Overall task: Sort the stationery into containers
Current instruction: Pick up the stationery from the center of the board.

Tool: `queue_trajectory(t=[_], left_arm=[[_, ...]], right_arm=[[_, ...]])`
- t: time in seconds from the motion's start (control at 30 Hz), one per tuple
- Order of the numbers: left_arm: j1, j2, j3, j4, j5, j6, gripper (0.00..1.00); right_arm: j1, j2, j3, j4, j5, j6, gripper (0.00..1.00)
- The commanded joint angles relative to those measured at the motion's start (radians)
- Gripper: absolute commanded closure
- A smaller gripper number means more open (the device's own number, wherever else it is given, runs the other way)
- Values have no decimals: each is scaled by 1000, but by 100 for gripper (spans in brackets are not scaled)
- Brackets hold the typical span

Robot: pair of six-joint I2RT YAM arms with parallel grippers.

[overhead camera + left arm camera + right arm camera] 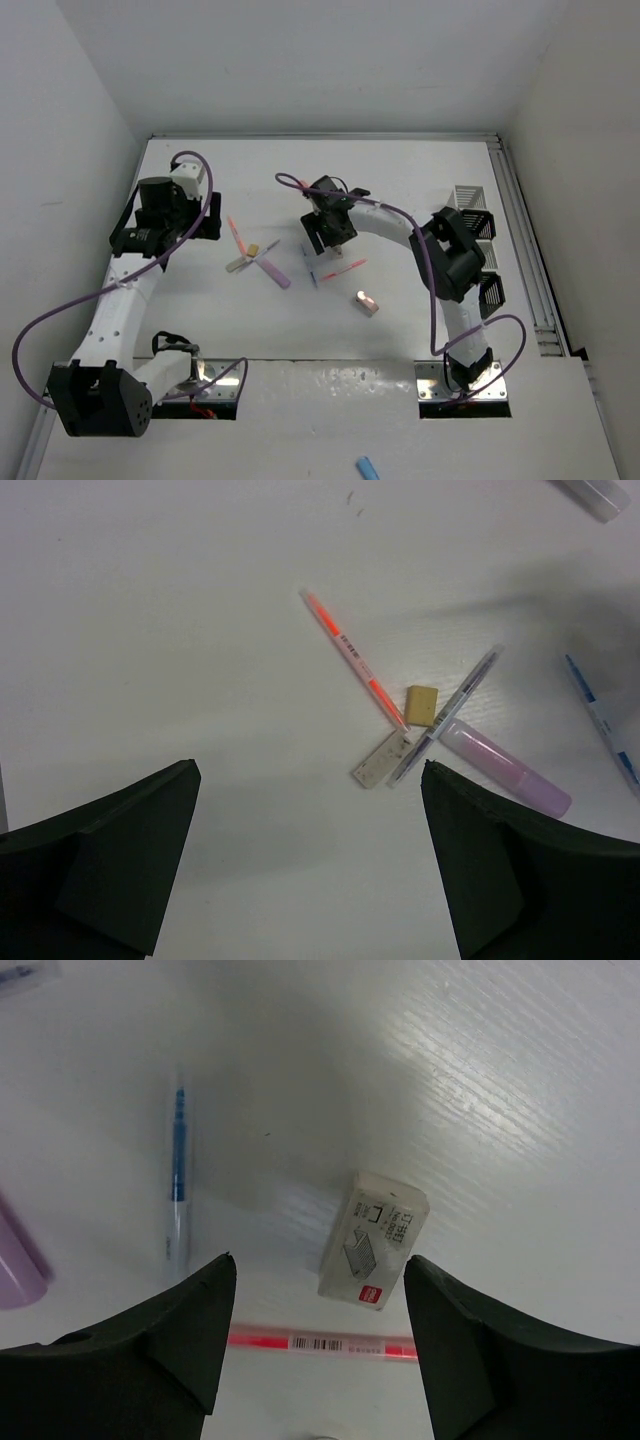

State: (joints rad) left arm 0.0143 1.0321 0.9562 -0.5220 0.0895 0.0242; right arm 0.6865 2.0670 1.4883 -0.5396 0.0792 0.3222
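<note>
Stationery lies mid-table: an orange pen [237, 235], a tan eraser [252, 248], a purple marker [276, 273], a blue pen [310, 270] and a pink-red pen [345, 268]. My left gripper [208, 216] is open and empty, left of the pile. In its wrist view [310, 780] the orange pen [350, 660], eraser [421, 704] and purple marker [505, 768] lie ahead. My right gripper [322, 242] is open and hovers over a white staples box [372, 1240], with the pink-red pen [320, 1343] and blue pen [178, 1170] below it. The gripper also shows in its own wrist view [318, 1270]. Mesh containers [470, 195] stand at the right.
A thin clear pen [450, 712] and a flat white piece [380, 760] lie in the left pile. A small pinkish block [367, 303] lies near the front. Black mesh boxes [490, 290] sit behind the right arm. A blue item [367, 467] lies off the table in front.
</note>
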Motion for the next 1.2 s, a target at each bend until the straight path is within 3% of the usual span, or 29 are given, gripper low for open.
queue_trajectory(t=[0.0, 0.27, 0.47, 0.57, 0.63, 0.7, 0.9, 1.17], left_arm=[[9, 8, 27, 36, -4, -12, 0], [10, 55, 26, 60, -16, -14, 0], [9, 52, 27, 59, -39, -15, 0], [9, 49, 24, 57, -48, -13, 0], [10, 51, 23, 60, -48, -14, 0], [9, 52, 22, 63, -47, -13, 0], [10, 45, 19, 91, 4, -13, 0], [6, 37, 29, 168, 44, 11, 1]], right_arm=[[-21, 13, 56, 7, 27, 58, 33], [-31, 41, 29, 13, 44, 69, 35], [-50, 90, 26, 30, -45, 72, 42], [-56, 94, 21, 40, -67, 54, 56], [-59, 79, 10, 41, -76, 35, 75], [-59, 49, -3, 32, -75, 8, 83], [-113, -267, -173, -45, -128, -101, 94], [-272, -897, -476, -106, -118, -202, 100]])
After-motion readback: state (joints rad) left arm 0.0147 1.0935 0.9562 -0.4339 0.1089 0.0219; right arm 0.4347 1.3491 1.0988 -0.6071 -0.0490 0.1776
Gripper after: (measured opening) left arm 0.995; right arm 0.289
